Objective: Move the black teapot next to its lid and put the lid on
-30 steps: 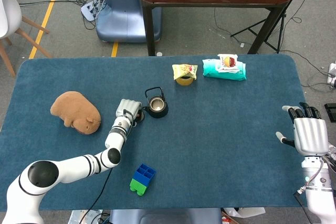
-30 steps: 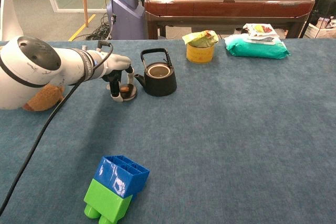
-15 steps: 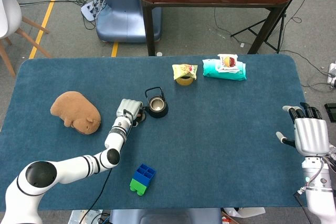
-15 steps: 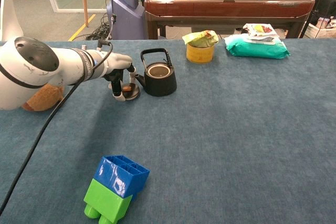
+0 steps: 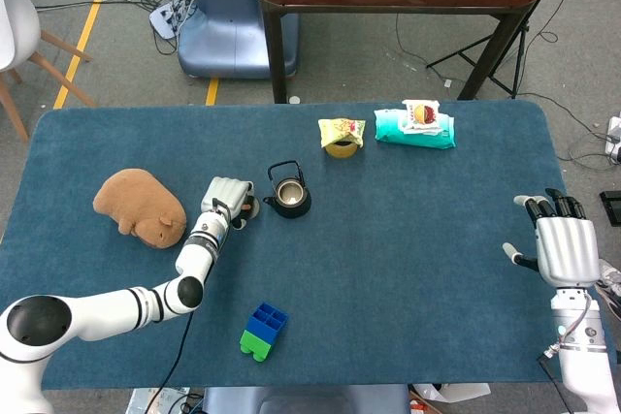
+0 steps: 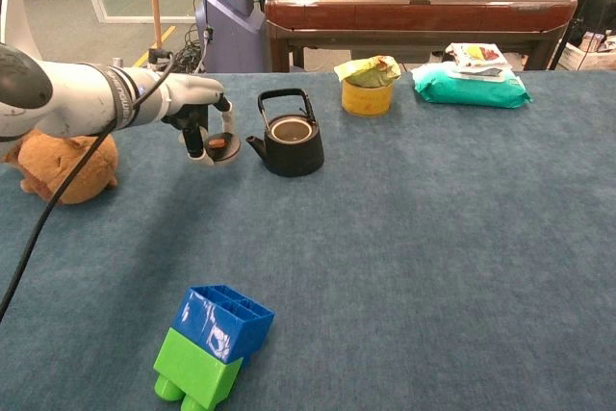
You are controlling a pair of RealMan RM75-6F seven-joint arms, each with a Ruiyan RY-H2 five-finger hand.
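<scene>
The black teapot (image 6: 289, 144) sat open-topped just right of the lid (image 6: 219, 144), so the moving part wasn't done yet. The left hand (image 6: 197, 113) pinched the lid, seemingly lifted off the table (image 6: 433, 238); seating it remained. The right hand (image 5: 561, 244) idled far right, fingers spread, holding nothing.

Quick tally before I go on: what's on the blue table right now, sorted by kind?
Teaware: 2, black teapot and its lid, held by the left hand
Snack packs: 3, yellow cup, green pack, small packet on top
Toys: 2, brown plush, blue-green block
Total: 7
</scene>
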